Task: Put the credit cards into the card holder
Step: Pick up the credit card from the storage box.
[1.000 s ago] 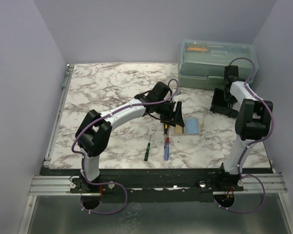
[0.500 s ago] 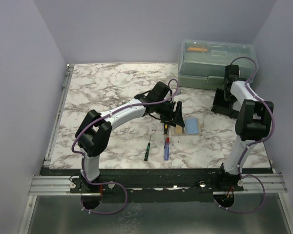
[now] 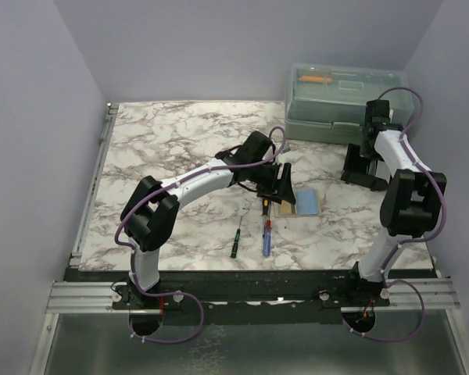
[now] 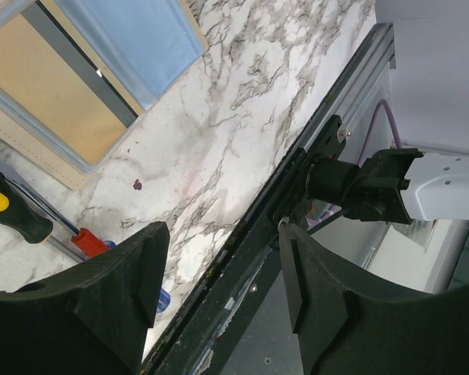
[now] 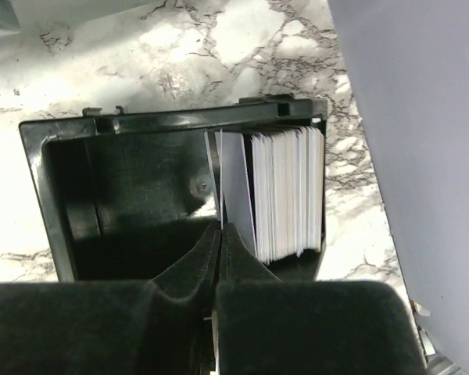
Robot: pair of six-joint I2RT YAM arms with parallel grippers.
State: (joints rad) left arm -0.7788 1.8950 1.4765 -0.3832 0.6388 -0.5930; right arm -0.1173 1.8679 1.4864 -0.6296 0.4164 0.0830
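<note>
Marble table (image 3: pixel 164 148). Green toolbox (image 3: pixel 348 101) at the far right corner, lid down.

Left arm (image 3: pixel 195 181) reaches to table centre. Right arm (image 3: pixel 402 187) reaches back to a black box (image 5: pixel 43 195) sitting in front of the toolbox, near the right wall.

Holder (image 4: pixel 55 94) lies open and flat at table centre. A blue card (image 4: pixel 137 39) is on its right half; can't tell if it is tucked in or just lying on top.

Left gripper (image 4: pixel 219 262) hovers low at the holder's left edge, fingers spread, nothing between them.

Right gripper (image 5: pixel 219 234) is rising from the box, tips pinched together on the lower edge of one card (image 5: pixel 236 183), which tilts away from the stack (image 5: pixel 289 191). The stack stands on edge against the box's right wall; the rest of the box looks bare.

Three screwdrivers (image 3: pixel 266 237) lie near the holder on its near-left side: green, blue-red, and yellow-black, the last close to the holder's edge.
</note>
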